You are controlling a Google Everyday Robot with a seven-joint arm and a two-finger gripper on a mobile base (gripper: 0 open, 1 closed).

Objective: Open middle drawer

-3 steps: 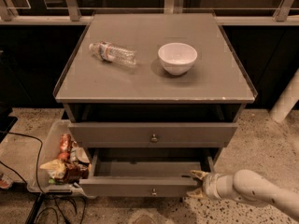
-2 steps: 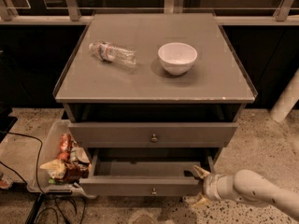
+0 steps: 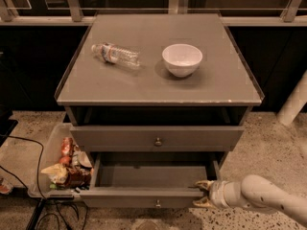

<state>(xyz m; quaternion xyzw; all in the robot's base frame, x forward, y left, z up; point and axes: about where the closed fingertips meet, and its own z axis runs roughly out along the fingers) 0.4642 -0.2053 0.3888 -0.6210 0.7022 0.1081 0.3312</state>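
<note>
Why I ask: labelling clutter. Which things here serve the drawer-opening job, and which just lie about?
Job: middle drawer, pulled out; end effector at its front right corner.
Lying about: water bottle and white bowl on the cabinet top; bin of snacks.

Likely an office or lab test area: speckled floor [image 3: 268, 143], loose cables [image 3: 57, 213], a snack bin [image 3: 53, 131] lower left; the claw [image 3: 203, 194] sits lower right.

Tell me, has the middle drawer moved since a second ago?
Yes. The middle drawer has slid slightly further out toward the camera, judged against the closed top drawer's knob. The gripper is at its right front corner.
</note>
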